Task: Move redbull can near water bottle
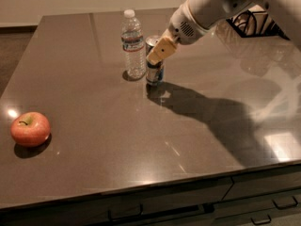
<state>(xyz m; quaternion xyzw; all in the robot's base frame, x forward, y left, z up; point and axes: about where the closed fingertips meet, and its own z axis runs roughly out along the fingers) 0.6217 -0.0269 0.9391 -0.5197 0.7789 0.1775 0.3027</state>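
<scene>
Where pincer (156, 55) meets redbull can (154, 74) by water bottle (133, 46), grip unclear; tbl (141, 149) edges far.

Redbull can (154, 75), blue and silver, stood upright just beside water bottle (133, 46). Bottle clear, white cap, upright, taller than can. Gripper (160, 51) was at can's top part.

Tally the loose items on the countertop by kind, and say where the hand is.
water bottle: 1
redbull can: 1
apple: 1
Total: 3
The hand is at the can's upper part, just right of the bottle.
</scene>
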